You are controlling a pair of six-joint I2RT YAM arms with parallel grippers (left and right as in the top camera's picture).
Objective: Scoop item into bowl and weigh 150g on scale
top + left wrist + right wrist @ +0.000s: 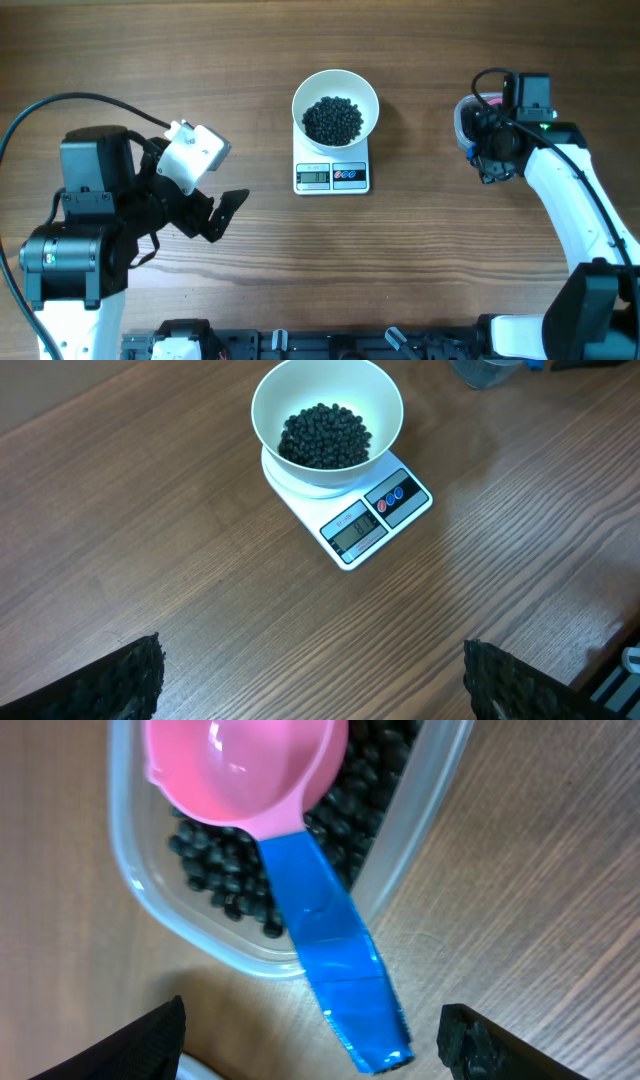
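Pellets (333,119) heap in the bowl (303,100) on the scale (332,177), upper centre. The right gripper (315,1025) stands apart astride the blue handle (330,950) of the scoop (240,770) in the tub (130,890); best lift straight up, no snagging. The left gripper (310,670) gapes idle.

Wooden table (300,260), brown, grain running side to side, matte. Clear plastic tub (135,870) with rounded corners set at the table's far right; largely hidden in the overhead view. Pink scoop (240,770) lying inside the tub, hollow side up, empty, glossy. Handle (330,950) wrapped in bright blue tape, crossing over the tub's rim and reaching out above bare wood, its end creased and slightly ragged. Tub wall translucent, faintly clouded, flat on the table.
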